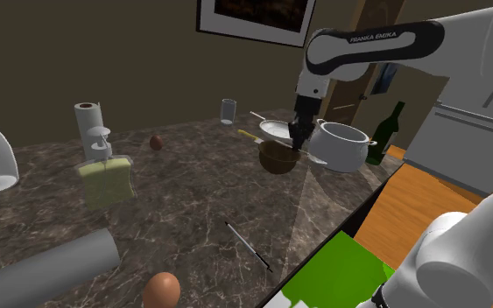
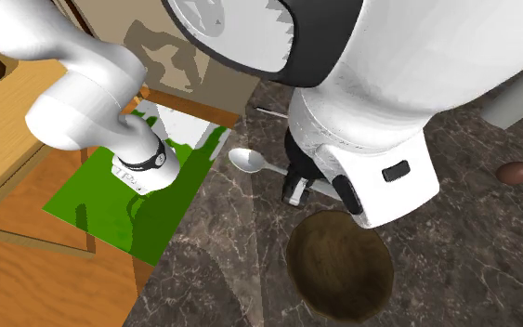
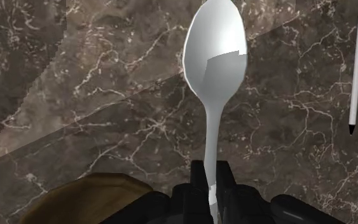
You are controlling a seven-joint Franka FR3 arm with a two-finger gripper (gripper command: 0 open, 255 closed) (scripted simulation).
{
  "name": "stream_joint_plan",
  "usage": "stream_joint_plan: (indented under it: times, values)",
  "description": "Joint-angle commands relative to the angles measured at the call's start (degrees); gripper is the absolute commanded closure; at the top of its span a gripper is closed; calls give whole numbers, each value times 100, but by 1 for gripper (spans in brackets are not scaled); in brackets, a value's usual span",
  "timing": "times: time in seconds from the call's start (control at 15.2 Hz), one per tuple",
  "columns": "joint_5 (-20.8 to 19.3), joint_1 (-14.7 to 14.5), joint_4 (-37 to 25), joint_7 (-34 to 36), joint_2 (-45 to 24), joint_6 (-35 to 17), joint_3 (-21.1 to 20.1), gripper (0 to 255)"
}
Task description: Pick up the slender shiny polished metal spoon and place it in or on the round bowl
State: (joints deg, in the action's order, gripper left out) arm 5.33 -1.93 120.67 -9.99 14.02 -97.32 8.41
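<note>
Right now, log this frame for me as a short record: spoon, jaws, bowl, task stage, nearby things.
spoon: pale, shiny, handle clasped, scoop pointing out past the jaws
jaws: shut on the spoon's handle
bowl: brown, round, on the dark marble counter, close beside the jaws
stage: spoon held, not yet in the bowl
nearby: pen on the counter; white pot beside the bowl

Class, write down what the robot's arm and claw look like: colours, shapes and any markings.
The arm has rounded white shells with dark bands at the joints; one band carries white lettering reading FRANKA EMIKA. The claw is all black, with two narrow fingers.
</note>
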Motion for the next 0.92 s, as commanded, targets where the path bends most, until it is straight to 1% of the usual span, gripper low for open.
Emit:
stream_joint_plan:
  times: [0.0, 0.33, 0.59, 0.66, 0.86]
  values:
    - [9, 44, -453, -159, -409, 66, 103, 255]
    - [132, 171, -1769, -513, -1523, 326, 304, 255]
    - [292, 337, -3028, -766, -2485, 676, 415, 255]
    - [312, 364, -3186, -791, -2600, 725, 421, 255]
    - [312, 360, -2950, -813, -2597, 494, 413, 255]
